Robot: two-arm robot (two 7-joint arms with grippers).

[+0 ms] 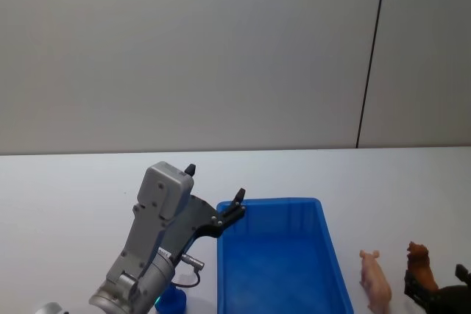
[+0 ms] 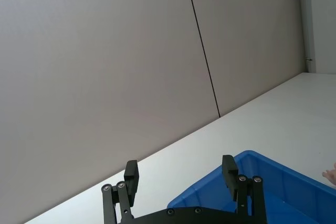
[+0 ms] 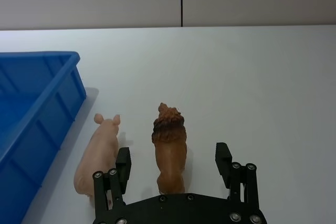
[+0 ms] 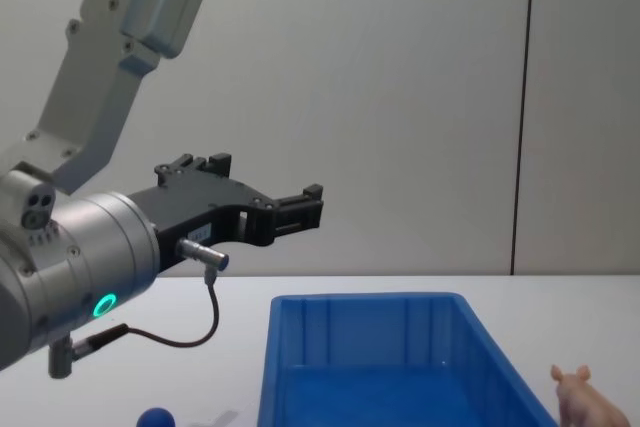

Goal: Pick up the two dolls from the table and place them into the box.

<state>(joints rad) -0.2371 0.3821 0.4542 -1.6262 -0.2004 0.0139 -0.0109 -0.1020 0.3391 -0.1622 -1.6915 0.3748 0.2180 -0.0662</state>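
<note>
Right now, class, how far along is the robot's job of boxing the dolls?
Done: nothing; no doll shows inside the box. In hand: the open right gripper straddles the brown doll without gripping it. Left to do: both that doll and the pig beside it. The left gripper hangs open near the box's corner.

You'll find no writing, label, brand, number or sign that can be read on anything in these views, whichever camera you check.

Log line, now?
right gripper open at small brown lion toy; pale pink pig toy beside it; left gripper open by blue plastic bin
</note>
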